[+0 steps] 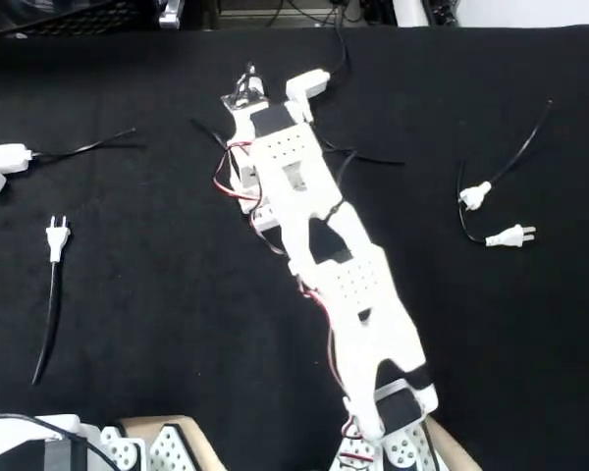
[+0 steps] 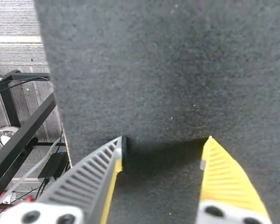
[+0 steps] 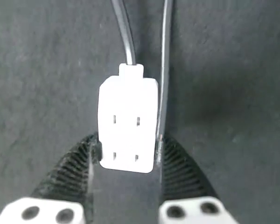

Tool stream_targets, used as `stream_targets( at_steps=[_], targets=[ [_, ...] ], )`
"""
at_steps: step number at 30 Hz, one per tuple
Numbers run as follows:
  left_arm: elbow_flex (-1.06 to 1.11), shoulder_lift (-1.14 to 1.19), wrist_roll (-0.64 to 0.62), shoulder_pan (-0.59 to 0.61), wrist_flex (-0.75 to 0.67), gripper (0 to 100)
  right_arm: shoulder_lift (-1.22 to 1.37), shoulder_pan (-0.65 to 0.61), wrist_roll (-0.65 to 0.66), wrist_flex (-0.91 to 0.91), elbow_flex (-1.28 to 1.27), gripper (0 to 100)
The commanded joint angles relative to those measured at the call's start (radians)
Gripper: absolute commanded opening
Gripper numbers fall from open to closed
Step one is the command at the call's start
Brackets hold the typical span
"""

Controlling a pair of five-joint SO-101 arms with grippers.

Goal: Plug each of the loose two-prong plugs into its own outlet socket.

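A black cloth [image 1: 157, 324] covers the table, with room clutter along its far edge. In the right wrist view, a white outlet socket [image 3: 128, 116] with four slots is held between the fingers, its black cable [image 3: 123, 32] leading away from the gripper. The right gripper [image 3: 126, 144] grasps the near end of this socket, with one ribbed black finger [image 3: 74, 168] against each side. A thinner cable [image 3: 164, 70] runs along one side of the block, between it and a finger.

In the high view, the right arm [image 1: 324, 226] stretches from the near edge of the table to its far centre.

A second white socket [image 1: 2, 162] rests at the far left of the cloth with its own cable. A loose two-prong plug [image 1: 57, 235] lies nearer the arms on that side, prongs pointing to the far edge, cord trailing toward the near edge. Two more plugs [image 1: 476, 194] [image 1: 510, 235] lie close together on the right, well apart from both sockets.

The left gripper [image 2: 165, 140] hangs over bare cloth beside the table edge, its yellow and grey fingers [image 2: 224, 172] spread wide and holding nothing. Floor and a dark metal frame [image 2: 18, 135] show past the edge.
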State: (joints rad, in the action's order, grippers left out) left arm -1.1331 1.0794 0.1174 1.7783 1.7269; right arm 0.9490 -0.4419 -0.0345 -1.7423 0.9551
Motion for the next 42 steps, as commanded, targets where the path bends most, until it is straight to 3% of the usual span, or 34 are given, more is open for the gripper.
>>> stream_targets(
  at_steps=[1, 20, 25, 31, 39, 42],
  targets=[
    [-0.047, -0.009, -0.006, -0.035, -0.020, 27, -0.122, -0.021, 0.003, -0.012, -0.085, 1.2],
    [-0.051, 0.114, -0.003, -0.096, -0.104, 27, -0.328, -0.023, 0.048, 0.057, -0.628, 1.8],
    [-0.062, 0.106, 0.009, -0.114, -0.098, 27, -0.332, -0.009, 0.048, 0.054, -0.627, 15.8],
    [-0.237, 0.115, 0.066, -0.156, 0.032, 28, -0.432, -0.005, 0.080, 0.061, -0.627, 31.5],
    [-0.510, 0.020, 0.074, -0.136, 0.034, 28, -0.688, -0.003, 0.083, 0.158, -0.734, 34.8],
    [-0.529, -0.060, 0.143, -0.093, 0.034, 28, -0.769, 0.009, 0.086, 0.245, -0.858, 34.8]
  ],
)
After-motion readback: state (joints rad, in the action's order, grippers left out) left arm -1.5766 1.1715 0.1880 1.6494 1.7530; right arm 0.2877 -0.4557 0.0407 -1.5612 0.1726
